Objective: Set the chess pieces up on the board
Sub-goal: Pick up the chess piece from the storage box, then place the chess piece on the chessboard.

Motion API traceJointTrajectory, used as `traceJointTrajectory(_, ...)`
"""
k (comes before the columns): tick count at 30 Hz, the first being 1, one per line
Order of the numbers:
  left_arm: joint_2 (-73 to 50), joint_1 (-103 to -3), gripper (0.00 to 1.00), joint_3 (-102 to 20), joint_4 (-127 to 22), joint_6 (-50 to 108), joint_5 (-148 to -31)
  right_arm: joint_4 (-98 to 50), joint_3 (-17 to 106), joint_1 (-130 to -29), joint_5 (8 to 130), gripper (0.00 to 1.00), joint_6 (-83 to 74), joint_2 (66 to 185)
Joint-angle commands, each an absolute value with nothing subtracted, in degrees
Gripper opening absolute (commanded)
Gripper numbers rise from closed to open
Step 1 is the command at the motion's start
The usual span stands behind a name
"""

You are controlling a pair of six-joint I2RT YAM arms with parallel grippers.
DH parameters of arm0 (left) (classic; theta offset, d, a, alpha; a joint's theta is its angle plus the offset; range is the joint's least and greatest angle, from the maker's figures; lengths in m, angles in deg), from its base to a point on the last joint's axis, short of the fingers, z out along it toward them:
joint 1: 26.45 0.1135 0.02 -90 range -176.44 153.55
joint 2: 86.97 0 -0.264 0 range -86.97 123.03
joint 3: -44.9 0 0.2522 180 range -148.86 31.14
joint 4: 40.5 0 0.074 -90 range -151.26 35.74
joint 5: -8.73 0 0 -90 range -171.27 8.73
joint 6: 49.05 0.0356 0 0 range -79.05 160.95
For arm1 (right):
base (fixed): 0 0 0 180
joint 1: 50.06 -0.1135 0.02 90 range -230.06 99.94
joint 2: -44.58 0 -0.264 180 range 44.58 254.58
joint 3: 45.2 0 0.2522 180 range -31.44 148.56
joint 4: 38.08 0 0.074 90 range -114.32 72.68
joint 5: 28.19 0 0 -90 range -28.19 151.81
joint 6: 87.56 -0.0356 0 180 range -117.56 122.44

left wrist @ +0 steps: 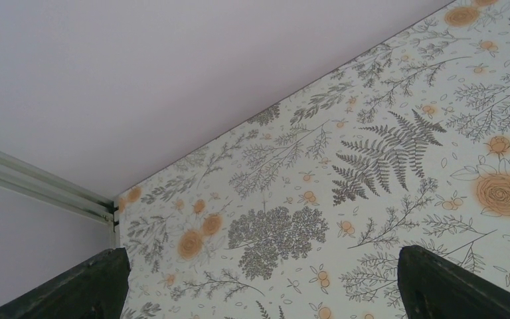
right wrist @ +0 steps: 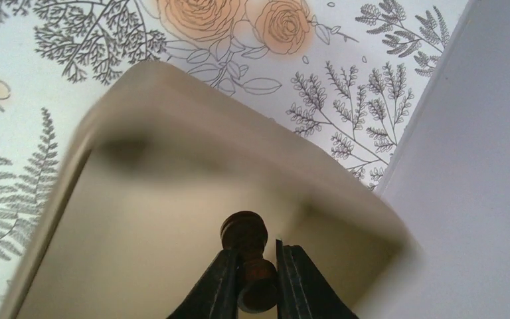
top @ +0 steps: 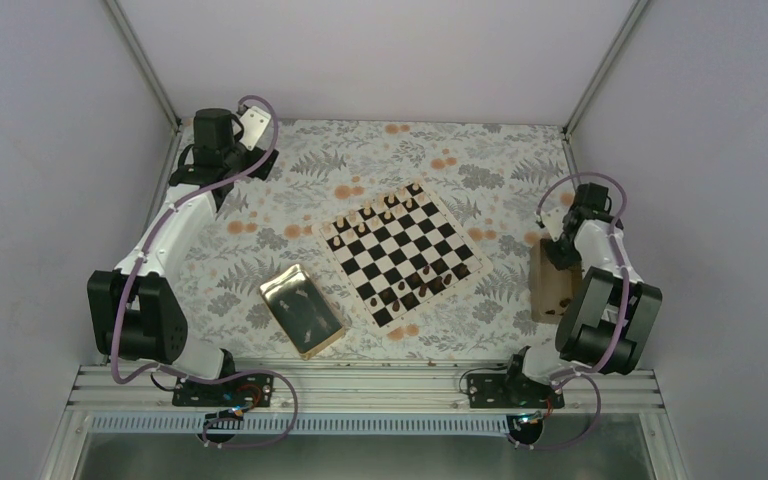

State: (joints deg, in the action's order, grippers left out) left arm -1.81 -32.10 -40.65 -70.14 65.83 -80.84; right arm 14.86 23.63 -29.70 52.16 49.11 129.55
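Observation:
The board (top: 404, 253) lies in the middle of the table, turned at an angle, with light pieces (top: 372, 214) on its far rows and dark pieces (top: 422, 285) along its near edge. My right gripper (right wrist: 257, 282) is down inside the small tan box (right wrist: 172, 219) at the table's right side, shut on a dark brown chess piece (right wrist: 247, 249) that lies between its fingers (right wrist: 216, 286). In the top view the right arm (top: 592, 270) hides only the far part of that box's inside. My left gripper (left wrist: 259, 299) hangs open over bare tablecloth at the far left corner, holding nothing.
A shiny gold tray (top: 303, 310) lies left of the board near the front edge. The tan box (top: 546, 285) sits close to the right wall (right wrist: 478, 166). White walls close in the table on the left, back and right.

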Motion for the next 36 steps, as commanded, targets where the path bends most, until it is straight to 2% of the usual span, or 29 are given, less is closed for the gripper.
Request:
traceJointTrajectory(1,-1.8,-32.3,1.0,-42.2,-70.8,66.3,-81.1,20.0,25.7,-29.3,53.3,0.11,51.4,128.0)
traceJointTrajectory(13,-4.3,-32.3,1.0,-39.2,-69.5,66.5,-80.2,26.0,32.7,-30.7,55.6,0.12,52.0,129.8)
traceJointTrajectory(26,-3.1,-32.3,1.0,-40.2,-68.7,65.6,-79.9,34.3,40.8,-51.2,62.3,0.13,46.3,128.2)
traceJointTrajectory(36,-4.1,-32.3,1.0,-38.7,-68.0,65.7,-79.1,29.8,34.3,-59.5,61.8,0.13,42.2,131.9)
